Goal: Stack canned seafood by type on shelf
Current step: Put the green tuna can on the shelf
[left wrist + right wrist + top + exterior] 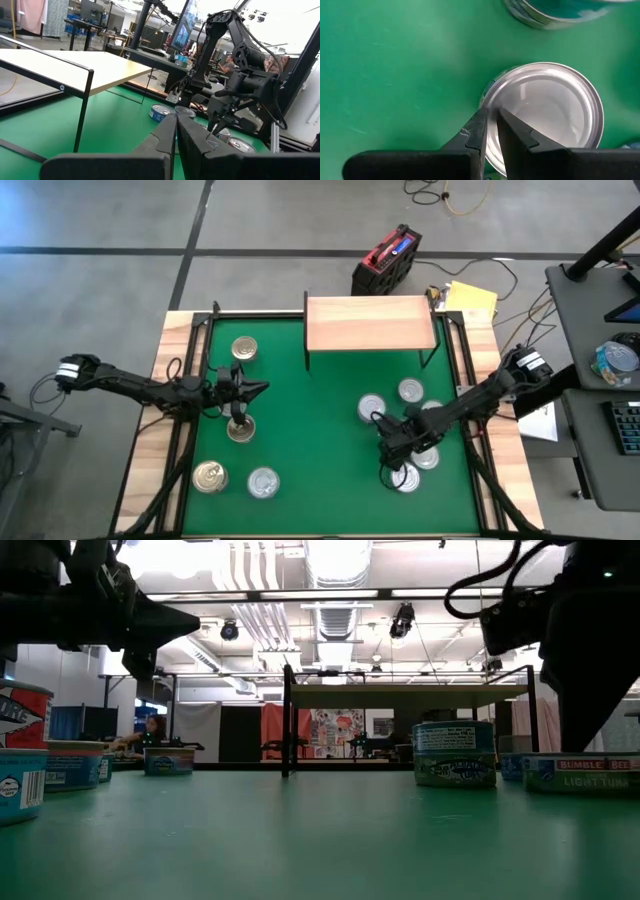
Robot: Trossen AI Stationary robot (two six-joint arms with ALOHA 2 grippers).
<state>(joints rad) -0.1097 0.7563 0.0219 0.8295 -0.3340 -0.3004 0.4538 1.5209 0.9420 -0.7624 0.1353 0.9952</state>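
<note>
Tins still scattered, shelf still bare

Sorting has hardly begun, we judge: the shelf (371, 322) at twelve o'clock on the worktop (300, 430) carries nothing on its light-wood top. The canned seafood lies in two loose groups on the green mat. Toward nine o'clock we count a gold-topped tin (244, 348) near the shelf's corner, another under the left gripper, and a gold tin (210, 477) and a silver-topped tin (263, 482) toward seven o'clock.

The right gripper (392, 450), at about four o'clock, hangs over the right cluster (411, 391) with its jaws nearly closed across the rim of a silver-topped can (545, 115) (one jaw inside the lip, one outside, so we take this for a rim pinch that lets it lift a tin packed close to its neighbours). Whether the tin is truly gripped we cannot tell.

The left gripper (238, 392) waits near nine o'clock, jaws shut and empty, raised above a tin (240, 430), which keeps it out of the other arm's way.
</note>
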